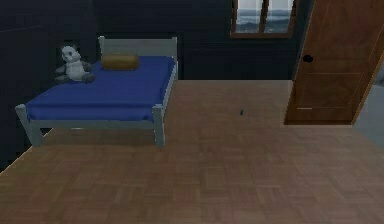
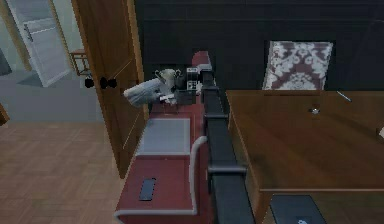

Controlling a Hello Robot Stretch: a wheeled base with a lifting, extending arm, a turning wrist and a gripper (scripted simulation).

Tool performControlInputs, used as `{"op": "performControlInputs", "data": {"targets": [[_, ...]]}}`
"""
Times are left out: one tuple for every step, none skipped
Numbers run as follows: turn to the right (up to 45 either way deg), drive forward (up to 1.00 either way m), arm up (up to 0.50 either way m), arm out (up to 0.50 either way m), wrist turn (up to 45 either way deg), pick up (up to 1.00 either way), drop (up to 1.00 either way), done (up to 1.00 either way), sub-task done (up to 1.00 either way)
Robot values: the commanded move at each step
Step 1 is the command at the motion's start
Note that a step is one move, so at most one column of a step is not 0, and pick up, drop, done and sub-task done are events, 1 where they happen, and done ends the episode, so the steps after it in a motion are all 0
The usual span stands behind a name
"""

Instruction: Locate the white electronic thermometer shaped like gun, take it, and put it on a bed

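Forward view: a blue bed (image 1: pixel 110 95) stands at left, a toy panda (image 1: pixel 71 64) at its left edge; arm side view: before a wooden door (image 2: pixel 105 50), the white thermometer (image 2: pixel 145 91) hangs held by the tool (image 2: pixel 167 89), left of the worktop (image 2: pixel 300 140).

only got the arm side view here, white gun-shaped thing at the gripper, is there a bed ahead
observer: yes, a bed with a blue cover, at the forward view's left.
operator: anything on it
observer: a black and white plush toy sits at the left edge.
operator: whats between us and it
observer: bare wooden floor runs up to the bed's foot.
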Motion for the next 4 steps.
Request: {"op": "performControlInputs", "data": {"targets": [[0.0,0.00,0.08,0.00,0.0,0.00,0.00,0.00,0.00],[0.0,0.00,0.00,0.00,-45.0,0.00,0.00,0.00,0.00],[0.0,0.00,0.00,0.00,-45.0,0.00,0.00,0.00,0.00],[0.0,0.00,0.00,0.00,-24.0,0.00,0.00,0.00,0.00]]}}
